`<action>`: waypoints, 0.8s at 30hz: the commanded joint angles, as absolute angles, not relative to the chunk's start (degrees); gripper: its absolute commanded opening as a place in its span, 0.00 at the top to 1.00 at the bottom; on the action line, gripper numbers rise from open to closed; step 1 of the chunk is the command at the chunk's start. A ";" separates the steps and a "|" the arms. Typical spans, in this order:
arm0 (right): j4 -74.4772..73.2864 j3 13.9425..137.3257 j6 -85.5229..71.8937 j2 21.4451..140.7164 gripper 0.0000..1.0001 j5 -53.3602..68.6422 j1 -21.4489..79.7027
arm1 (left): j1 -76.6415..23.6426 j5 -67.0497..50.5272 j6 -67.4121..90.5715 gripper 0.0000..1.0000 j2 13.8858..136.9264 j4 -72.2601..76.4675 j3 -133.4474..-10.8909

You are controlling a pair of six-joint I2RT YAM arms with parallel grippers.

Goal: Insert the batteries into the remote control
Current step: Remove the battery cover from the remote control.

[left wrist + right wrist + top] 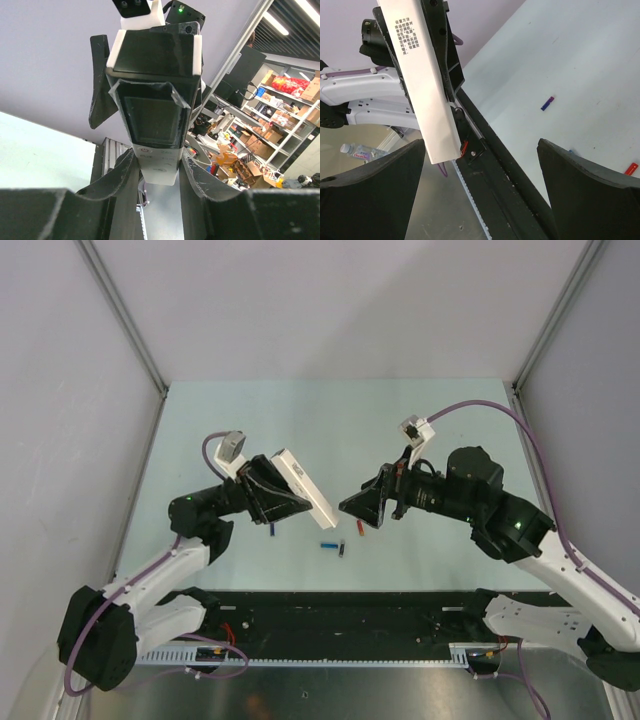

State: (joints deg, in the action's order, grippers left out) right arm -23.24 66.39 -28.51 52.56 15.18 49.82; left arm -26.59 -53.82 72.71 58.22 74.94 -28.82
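- Top external view: the left end effector (292, 498) is clenched on the remote (305, 487) and holds it above the desk (300, 410), slanting from far-left to near-right.
- Left wrist view: both fingers (122, 172) press the remote's (157, 115) long sides near one end, and its dark patch faces the camera.
- The right end effector (365, 498) is released, fingers spread, just right of the remote's near end and apart from it.
- All four batteries lie on the desk. The blue battery (272, 529) is near the left end effector. The second blue battery (327, 546) is just beside the black battery (342, 551). The red battery (360, 527) is under the right end effector.
- Right wrist view: the remote (422, 75), its printed side showing, crosses in front of the left arm (365, 95).
- A purple cable (520, 430) loops over the right arm.
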 commanded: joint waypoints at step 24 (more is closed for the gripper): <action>-16.87 66.53 -27.69 55.37 0.05 23.64 52.29 | -25.93 -53.17 74.36 1.00 56.69 96.06 -28.13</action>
State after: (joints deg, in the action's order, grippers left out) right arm -20.16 66.37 -28.47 54.92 21.39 51.16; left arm -26.46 -53.80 73.52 57.10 75.09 -27.75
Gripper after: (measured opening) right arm 0.960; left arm 0.372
